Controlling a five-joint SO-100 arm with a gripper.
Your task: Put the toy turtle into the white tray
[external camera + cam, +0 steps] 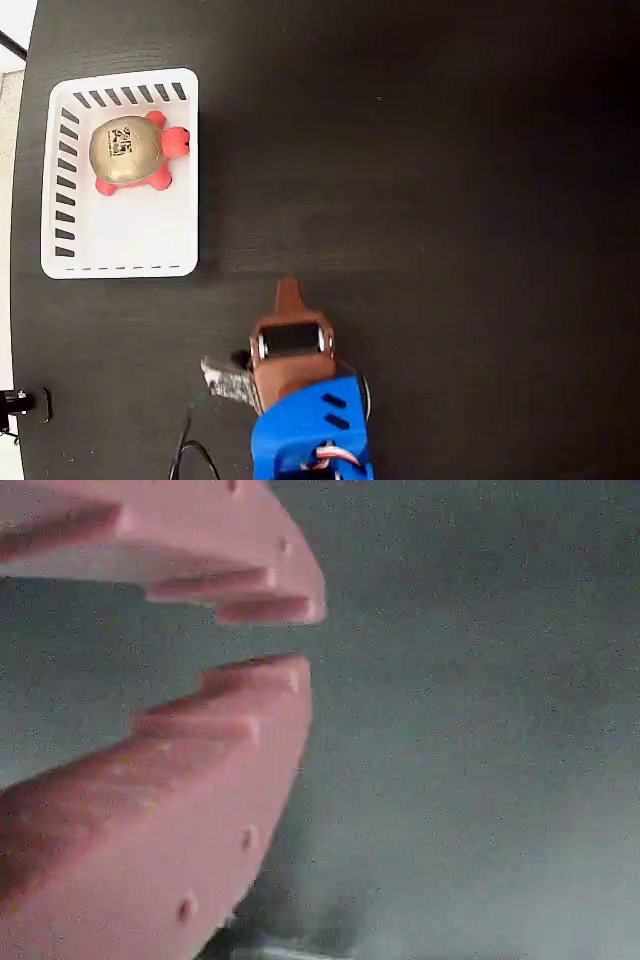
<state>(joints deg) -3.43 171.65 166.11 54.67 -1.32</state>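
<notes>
Seen from above in the fixed view: black bench (450, 200), wide and bare across the whole right half and the top. White tray (120, 235) at about 10 o'clock from frame centre, just inside the bench's left edge, long side running top to bottom, slotted walls along its top and left sides. Toy turtle (128, 152) lying inside the tray, in its upper half, gold shell up with the black mark showing, red head pointing toward 3 o'clock and close to the right wall. Lower half of the tray floor bare.

At 6 o'clock, blue arm (310, 430) entering from the bottom edge, brown wrist block above it, pincer (289, 292) pointing toward 12 o'clock. Tip well apart from the tray, beyond the tray's lower right corner, with open black surface all round it. Thin cables trailing near the bottom edge to the left of the arm.

In the wrist view: two pink stepped fingers (230, 695) filling the left side, tips nearly together with only a narrow slit between them, holding nothing. Blurred grey-dark bench surface beyond, to the right.
</notes>
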